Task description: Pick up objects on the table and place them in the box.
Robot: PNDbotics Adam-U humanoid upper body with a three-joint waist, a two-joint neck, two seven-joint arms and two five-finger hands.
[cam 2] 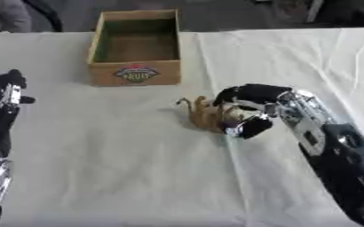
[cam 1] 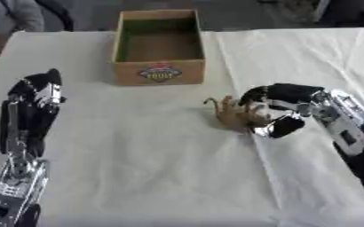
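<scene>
One tan animal figure [cam 1: 230, 113] lies on the tabletop [cam 1: 154, 155], right robot hand [cam 1: 277, 113] curled around it. Risk: thin limbs slip free during lift toward the box [cam 1: 159, 48]. Left robot hand [cam 1: 37, 93] idles open.

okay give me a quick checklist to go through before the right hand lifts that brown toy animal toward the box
1. Right hand curled round the brown toy animal: ok.
2. Toy clear of the table: cannot tell; it looks low on the cloth.
3. Box open on top, nothing seen inside: ok.
4. Path from toy to box free of other things: ok.
5. Left hand away at the left side, not in the path: ok.
</scene>
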